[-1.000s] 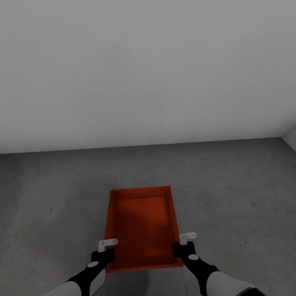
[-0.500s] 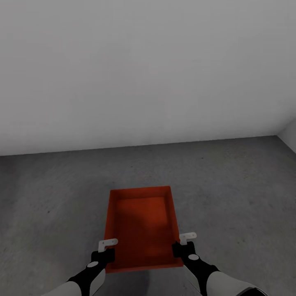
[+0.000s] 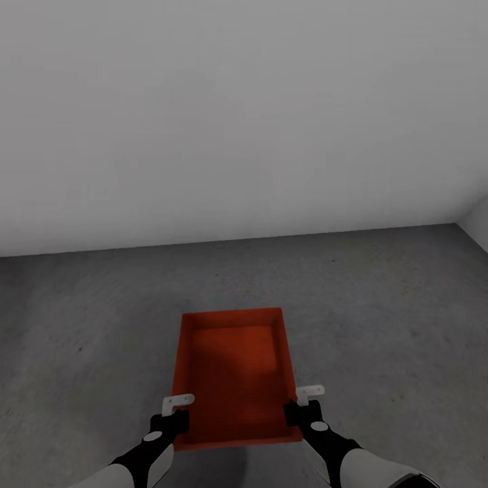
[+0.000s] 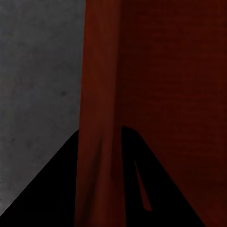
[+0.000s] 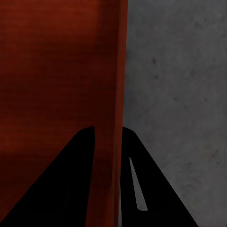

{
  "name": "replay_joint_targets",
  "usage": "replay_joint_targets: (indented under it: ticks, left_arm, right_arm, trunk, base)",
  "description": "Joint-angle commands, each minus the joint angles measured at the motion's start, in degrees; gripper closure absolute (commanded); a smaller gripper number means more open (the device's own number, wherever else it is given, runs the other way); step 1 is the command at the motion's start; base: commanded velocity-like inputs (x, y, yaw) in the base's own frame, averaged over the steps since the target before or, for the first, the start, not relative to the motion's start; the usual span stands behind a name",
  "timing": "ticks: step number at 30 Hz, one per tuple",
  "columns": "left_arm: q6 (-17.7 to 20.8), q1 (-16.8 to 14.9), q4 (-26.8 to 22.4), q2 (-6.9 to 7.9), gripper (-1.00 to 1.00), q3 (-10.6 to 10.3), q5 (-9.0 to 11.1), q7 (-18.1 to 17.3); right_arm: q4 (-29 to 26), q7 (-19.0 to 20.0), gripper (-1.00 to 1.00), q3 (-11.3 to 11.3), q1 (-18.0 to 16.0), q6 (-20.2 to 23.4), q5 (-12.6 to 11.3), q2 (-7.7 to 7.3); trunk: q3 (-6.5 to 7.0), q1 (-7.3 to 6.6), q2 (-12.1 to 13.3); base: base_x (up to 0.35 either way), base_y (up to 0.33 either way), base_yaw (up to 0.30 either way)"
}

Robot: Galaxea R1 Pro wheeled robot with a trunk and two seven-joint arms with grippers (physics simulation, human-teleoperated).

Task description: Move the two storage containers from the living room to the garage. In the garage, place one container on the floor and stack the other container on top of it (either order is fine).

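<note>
One red-orange open-top storage container (image 3: 234, 373) sits lengthwise in front of me, over the dark grey concrete floor (image 3: 379, 305) of the garage. My left gripper (image 3: 177, 407) is shut on its left long wall near the close end, and my right gripper (image 3: 305, 400) is shut on the right long wall. In the left wrist view the black fingers (image 4: 56, 189) straddle the red wall (image 4: 99, 94). The right wrist view shows the same hold, fingers (image 5: 156, 189) on either side of the container wall (image 5: 116, 71). The bin is empty. A shadow lies on the floor under its near edge.
A plain white wall (image 3: 237, 122) stands straight ahead and meets the concrete a short way past the bin. A side wall (image 3: 478, 220) comes in at the far right. Bare mottled floor lies to the left and right of the container.
The view turned slightly, so the right wall corner slid a little to the left. The container stays in both grippers at the same place in front of me.
</note>
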Motion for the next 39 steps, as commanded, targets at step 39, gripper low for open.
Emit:
replay_joint_targets:
  ticks: [39]
  left_arm:
    - [-0.25, -0.01, 0.18, -0.57, 1.0, 2.55, 0.79, 0.64]
  right_arm:
    - [-2.53, -0.31, 1.0, -4.66, -0.06, -0.46, -0.43, 0.72]
  trunk:
    - [-3.26, 3.95, -7.23]
  base:
    - [0.0, 0.0, 0.0]
